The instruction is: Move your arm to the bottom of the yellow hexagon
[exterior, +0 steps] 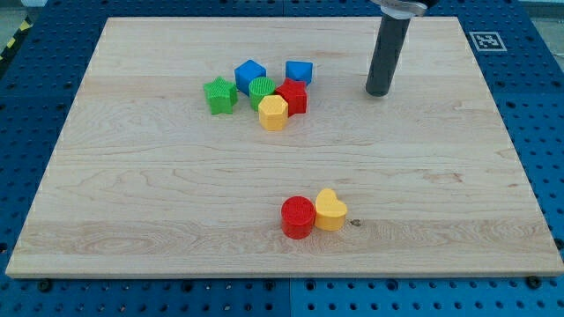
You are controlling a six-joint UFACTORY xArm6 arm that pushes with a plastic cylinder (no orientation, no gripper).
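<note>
Nearest the view's bottom, a red cylinder (pixel 298 217) and a yellow heart-shaped block (pixel 331 210) are sitting side by side and touching, the red one on the view's left. They are lying well apart from everything else on the wooden board (pixel 132 202), which is resting on a blue pegboard table (pixel 546 132).

Farther up, a cluster of blocks is crowding together left of centre. The yellow hexagon (pixel 273 113) is sitting at the cluster's lower edge, the closest of that group to the view's bottom. It is touching the red block (pixel 293 96) on its upper right and the green cylinder (pixel 262 90) just above it. A green star (pixel 219 95) is standing at the cluster's left, a blue block (pixel 249 74) is sitting above the green cylinder, and a second, smaller blue block (pixel 299 71) is lying just above the red one.

About level with the cluster, I am holding my tip (pixel 379 92) on the board to the view's right of the cluster, near the smaller blue block but touching nothing. It is sitting up and to the right of the yellow hexagon, not below it. I am running a bare rod here, with no pincer to open or close, and it is holding nothing.
</note>
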